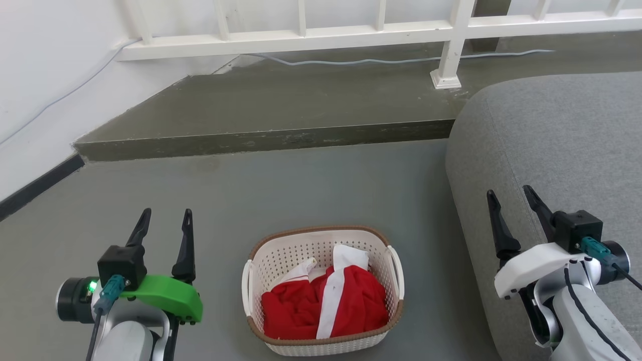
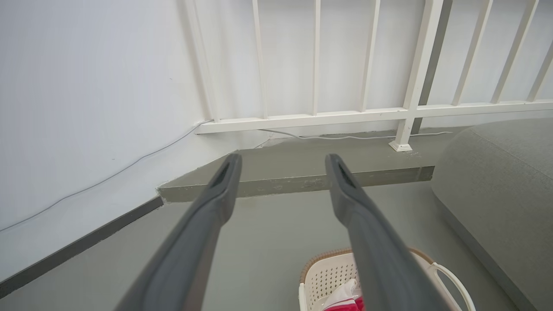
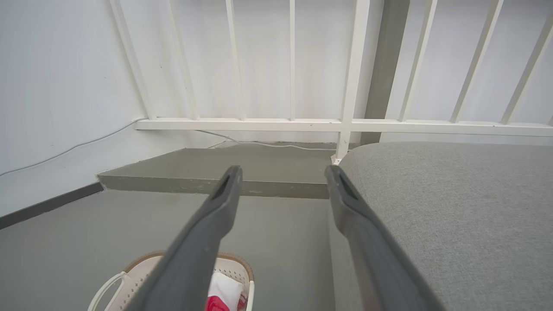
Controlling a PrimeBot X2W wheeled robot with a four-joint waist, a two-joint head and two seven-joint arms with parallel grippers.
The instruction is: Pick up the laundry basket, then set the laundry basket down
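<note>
While the laundry basket [image 1: 296, 253] sits on the near floor [image 1: 301, 180] between them, left gripper [image 1: 167, 213] and right gripper [image 1: 508, 191] hover, jaws open and empty — pickup not yet begun. Next, likely: descend to its side handles [image 1: 247, 283].

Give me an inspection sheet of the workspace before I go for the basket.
Surface: grey floor, with the basket standing on it.
Job's things: laundry basket upright between the claws, not grasped; red and white cloth inside.
Clutter: nothing seen.
Claws: left claw open, left of the basket and apart from it; right claw open, right of it, by the grey cushion.
Cables: pale cable lying on the raised step below the railing.
Surroundings: white railing, white wall.
</note>
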